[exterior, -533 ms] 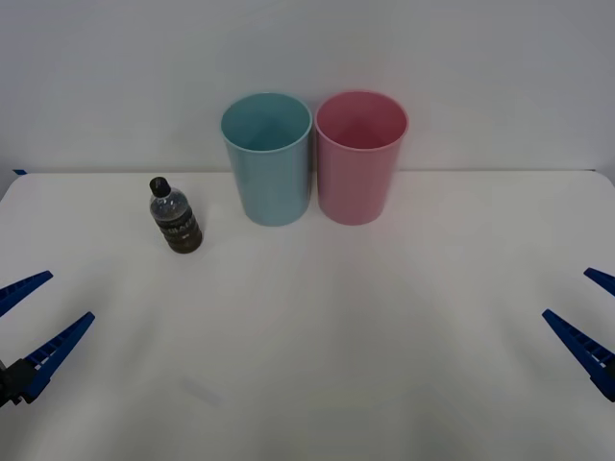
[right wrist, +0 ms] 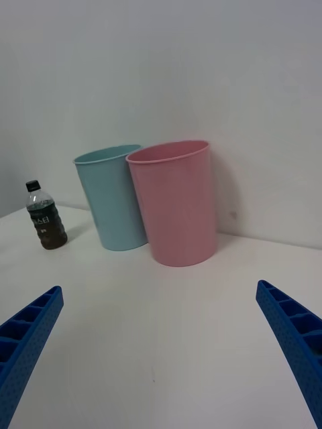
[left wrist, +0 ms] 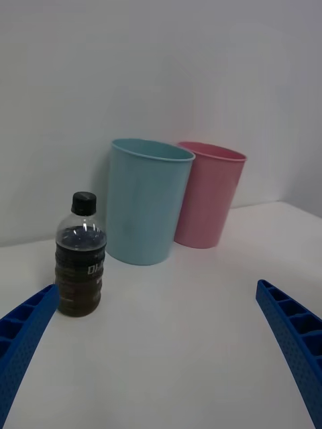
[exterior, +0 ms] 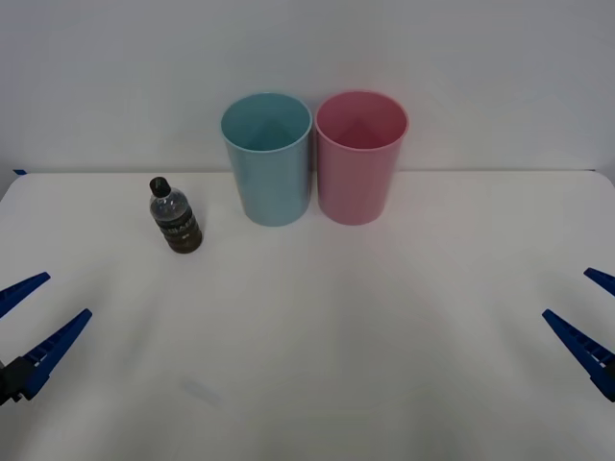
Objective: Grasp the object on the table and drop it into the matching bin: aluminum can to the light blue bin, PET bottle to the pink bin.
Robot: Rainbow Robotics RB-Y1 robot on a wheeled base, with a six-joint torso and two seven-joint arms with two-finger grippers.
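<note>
Plain pale grey wall behind a wide white matte counter, under soft, even light

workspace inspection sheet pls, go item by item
surface: white table, matte, bare in the middle
job's things: PET bottle upright, black cap on, on the robot's left side; light blue bin and pink bin upright side by side at the far edge, pink on the right
clutter: nothing seen
grippers: left gripper open, at the near left; right gripper open, near right; both holding nothing
cables: nothing seen
surroundings: plain white wall behind the bins
</note>
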